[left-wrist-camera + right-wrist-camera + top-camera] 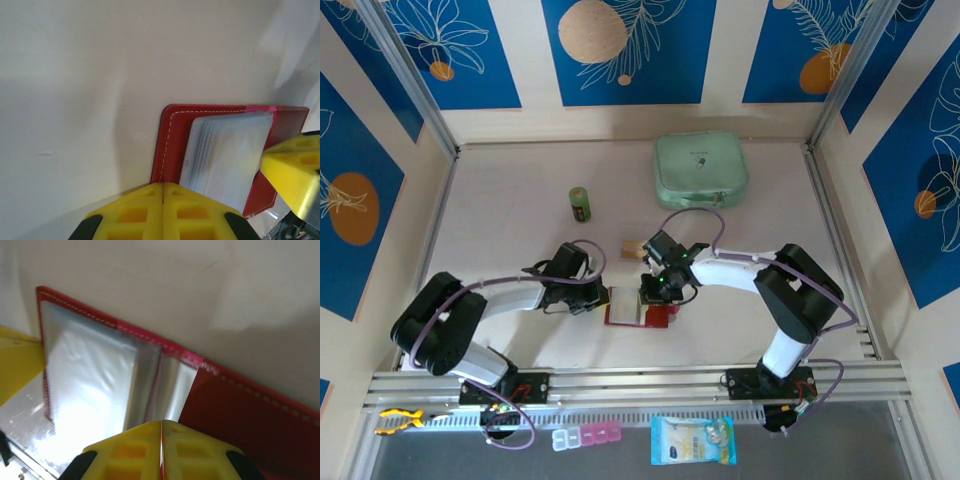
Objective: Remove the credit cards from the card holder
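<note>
Top external view: the pale bench (520, 230) spans the frame, with both arms reaching in from its near edge toward the middle. At the far side sits the mint green zip case (700, 170), well apart from everything else. Near the centre, between the two wrists, the red card holder (638, 312) lies open and flat on the bench. A green cylinder (580, 204) stands farther back to the left, and a tan card (633, 247) lies just behind the holder, apart from it.

The left tool (600, 298) is at the holder's left edge and the right tool (655, 288) is over its middle.

Left wrist view: the card holder (172, 145) shows its stitched red cover and a fanned stack of clear pockets (225, 150). The left tool (162, 192) has its yellow pads pressed together on the cover's near corner.

Right wrist view: the right tool (161, 427) is closed too, with a thin red sliver of the card holder (240, 410) in its seam, beside the clear pockets (90, 375). Whether cards sit in the pockets I cannot tell.
</note>
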{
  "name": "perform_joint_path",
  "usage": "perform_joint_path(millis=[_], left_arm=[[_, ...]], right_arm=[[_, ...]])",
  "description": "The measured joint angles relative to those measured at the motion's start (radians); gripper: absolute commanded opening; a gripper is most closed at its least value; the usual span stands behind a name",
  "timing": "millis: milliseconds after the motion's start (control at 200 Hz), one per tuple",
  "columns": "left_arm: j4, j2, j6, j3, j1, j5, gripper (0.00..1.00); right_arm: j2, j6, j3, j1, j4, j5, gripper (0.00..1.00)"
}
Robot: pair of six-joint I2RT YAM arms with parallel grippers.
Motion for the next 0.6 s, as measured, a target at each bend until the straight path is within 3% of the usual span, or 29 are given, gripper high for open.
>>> perform_joint_path(millis=[600], left_arm=[[0.019, 0.006, -0.026, 0.000, 0.000, 0.002, 0.00]], right_arm=[[0.018, -0.042, 0.014, -0.002, 0.029, 0.072, 0.08]])
